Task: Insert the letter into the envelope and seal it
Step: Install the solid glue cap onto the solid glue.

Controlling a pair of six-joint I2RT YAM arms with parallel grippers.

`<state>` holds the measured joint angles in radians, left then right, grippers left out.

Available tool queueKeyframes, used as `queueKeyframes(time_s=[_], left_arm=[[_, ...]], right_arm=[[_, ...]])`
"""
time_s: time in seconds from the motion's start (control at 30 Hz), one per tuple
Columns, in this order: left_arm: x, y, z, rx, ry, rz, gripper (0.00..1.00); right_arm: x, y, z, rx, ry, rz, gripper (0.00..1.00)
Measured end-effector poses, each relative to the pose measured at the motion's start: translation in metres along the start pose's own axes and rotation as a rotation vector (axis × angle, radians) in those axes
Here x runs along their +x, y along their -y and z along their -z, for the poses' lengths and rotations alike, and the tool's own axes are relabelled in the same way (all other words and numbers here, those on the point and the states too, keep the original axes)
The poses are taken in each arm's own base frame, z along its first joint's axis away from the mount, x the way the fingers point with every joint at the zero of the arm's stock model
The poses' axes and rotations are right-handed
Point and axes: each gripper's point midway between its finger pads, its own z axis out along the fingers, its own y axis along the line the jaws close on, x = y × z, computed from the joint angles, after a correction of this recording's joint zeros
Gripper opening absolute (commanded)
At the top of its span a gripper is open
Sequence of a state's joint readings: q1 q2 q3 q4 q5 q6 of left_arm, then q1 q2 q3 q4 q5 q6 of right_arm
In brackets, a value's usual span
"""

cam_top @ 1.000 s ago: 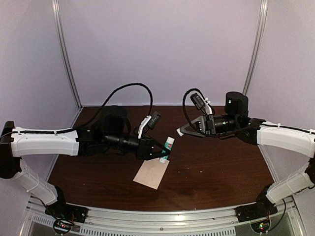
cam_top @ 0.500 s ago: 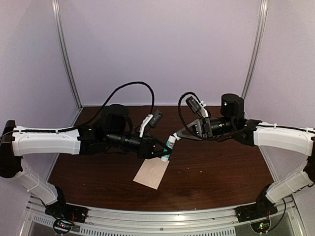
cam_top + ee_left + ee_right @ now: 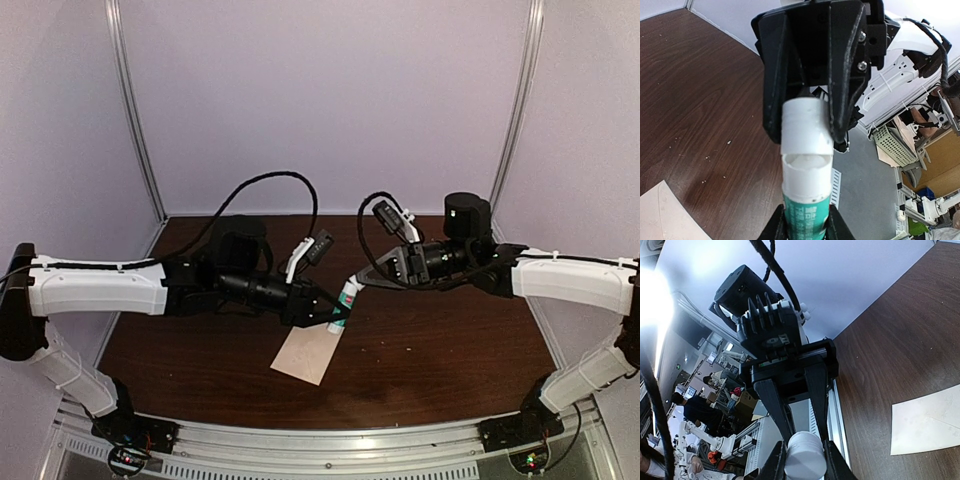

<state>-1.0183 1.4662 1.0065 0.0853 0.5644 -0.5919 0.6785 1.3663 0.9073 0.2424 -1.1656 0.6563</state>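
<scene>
The envelope (image 3: pixel 310 352) lies flat on the dark table at the front centre, pale beige; a corner of it shows in the left wrist view (image 3: pixel 660 215) and the right wrist view (image 3: pixel 927 425). The letter is not in view. Above the envelope my left gripper (image 3: pixel 335 318) is shut on a teal-labelled glue stick (image 3: pixel 806 200), tilted up to the right. My right gripper (image 3: pixel 356 280) is shut on the stick's white cap (image 3: pixel 807 127). The cap sits over the stick's tip, with a gap where pale glue shows. The two grippers face each other, tip to tip.
The brown table (image 3: pixel 440 340) has pale lilac walls behind it and vertical metal posts (image 3: pixel 140 120) at the back corners. An aluminium rail (image 3: pixel 330 440) runs along the near edge between the two arm bases. Black cables loop above both wrists.
My right gripper has moved left and a little down, bringing the white cap to the tip of the glue stick. The left gripper and stick have shifted only slightly.
</scene>
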Motion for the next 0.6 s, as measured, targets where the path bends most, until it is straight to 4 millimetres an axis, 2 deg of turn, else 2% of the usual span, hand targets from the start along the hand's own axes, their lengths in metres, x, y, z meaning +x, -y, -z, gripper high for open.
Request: queueKeyframes(time_s=[0.6], left_arm=[[0.016, -0.001, -0.004, -0.004, -0.061, 0.03, 0.0]], right_arm=[[0.018, 0.002, -0.008, 0.042, -0.136, 0.024, 0.13]])
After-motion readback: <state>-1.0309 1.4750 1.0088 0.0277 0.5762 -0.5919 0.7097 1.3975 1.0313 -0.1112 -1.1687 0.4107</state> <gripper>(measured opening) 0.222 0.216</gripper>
